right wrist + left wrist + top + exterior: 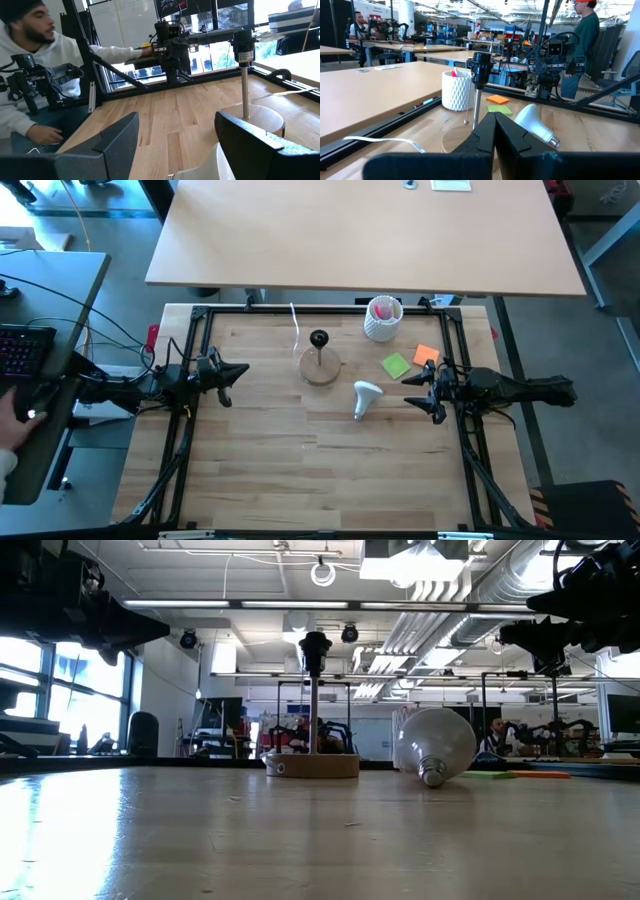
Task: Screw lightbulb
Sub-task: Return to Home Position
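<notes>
Lightbulb (366, 397) lay loose on its side on the wooden table (300, 470), just beside the wooden lamp stand (320, 367), whose black socket (319, 339) stood bare, so nothing was screwed in yet. Left gripper (242, 369) sat at its own side, well apart, jaws pressed together. Over at the right gripper (412, 390), near the bulb, jaws were spread and holding nothing, and both arms looked parked for a home pose.
</notes>
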